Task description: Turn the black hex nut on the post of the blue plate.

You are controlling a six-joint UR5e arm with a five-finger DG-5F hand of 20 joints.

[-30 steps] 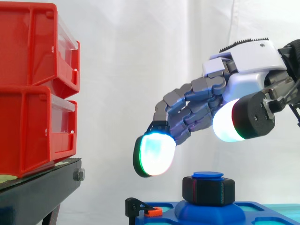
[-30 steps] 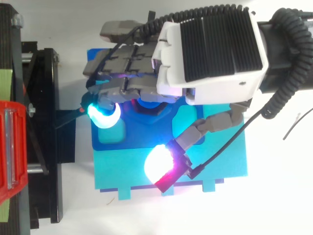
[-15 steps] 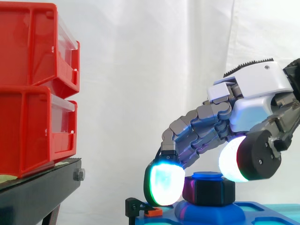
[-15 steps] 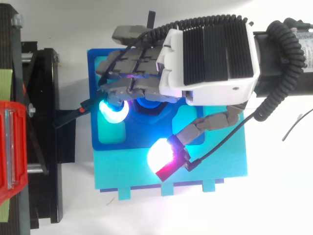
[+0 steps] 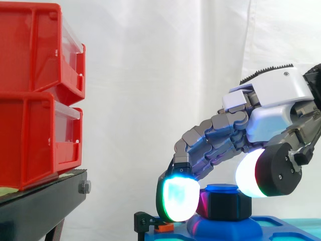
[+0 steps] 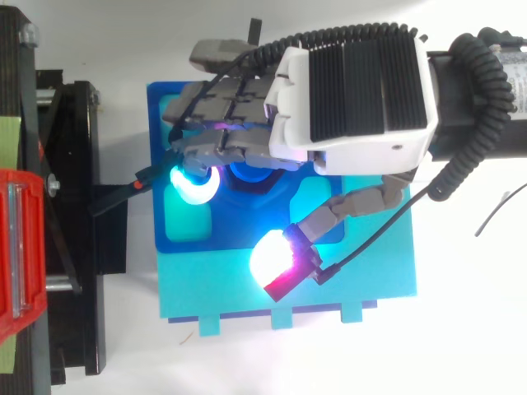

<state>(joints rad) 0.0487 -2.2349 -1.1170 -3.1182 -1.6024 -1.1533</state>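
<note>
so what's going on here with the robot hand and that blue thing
A robot arm's hand is working at the black hex nut, which sits on the post of the blue plate. The hand is down low and arched over the nut, reaching in from the right of the side view. Whether it actually has a grip on the nut cannot be told. Red bins on a black stand are off to the left, apart from the hand.
</note>
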